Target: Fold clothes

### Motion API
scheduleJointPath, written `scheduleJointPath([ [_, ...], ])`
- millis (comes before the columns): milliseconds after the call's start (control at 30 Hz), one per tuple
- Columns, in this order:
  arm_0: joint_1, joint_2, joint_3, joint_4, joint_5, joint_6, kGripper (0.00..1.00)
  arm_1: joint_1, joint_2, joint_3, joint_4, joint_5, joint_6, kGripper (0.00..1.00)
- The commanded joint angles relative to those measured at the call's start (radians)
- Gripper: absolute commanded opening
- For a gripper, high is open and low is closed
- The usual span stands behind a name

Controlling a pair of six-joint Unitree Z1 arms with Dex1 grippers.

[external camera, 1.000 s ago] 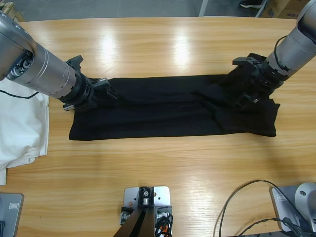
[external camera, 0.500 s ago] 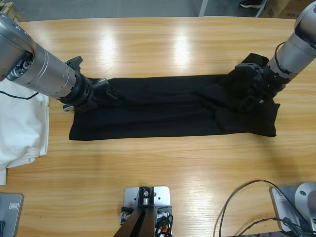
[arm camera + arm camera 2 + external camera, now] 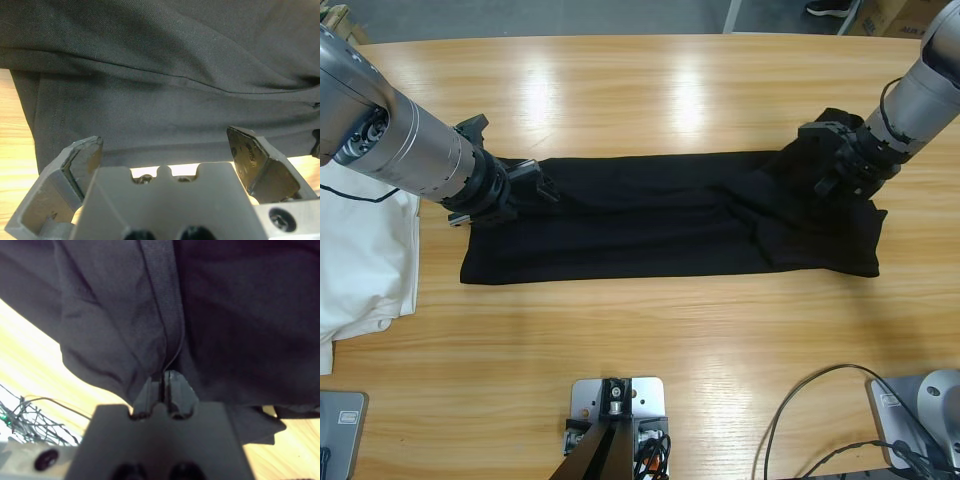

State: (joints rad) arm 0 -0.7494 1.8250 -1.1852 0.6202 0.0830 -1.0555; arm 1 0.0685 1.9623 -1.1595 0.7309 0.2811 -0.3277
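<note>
At the frame's right, my right gripper (image 3: 842, 172) has closed, clamped on the black polo (image 3: 660, 230); left gripper (image 3: 525, 180) waits open, so folding begins.

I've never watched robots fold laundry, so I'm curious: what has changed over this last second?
The right gripper has shut on the black shirt but has not lifted that end of the cloth. The left gripper stayed open at the shirt's other end. The rest of the shirt and the white shirt did not move.
</note>
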Motion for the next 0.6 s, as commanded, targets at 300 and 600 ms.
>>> scheduleJointPath([
  [300, -0.008, 0.03, 0.054, 0.009, -0.011, -0.015, 0.987, 0.103, 0.128, -0.32, 0.179, -0.098, -0.128, 0.0],
  [600, -0.008, 0.026, 0.065, 0.009, -0.011, -0.017, 0.991, 0.105, 0.168, -0.403, 0.136, -0.199, -0.146, 0.0],
])
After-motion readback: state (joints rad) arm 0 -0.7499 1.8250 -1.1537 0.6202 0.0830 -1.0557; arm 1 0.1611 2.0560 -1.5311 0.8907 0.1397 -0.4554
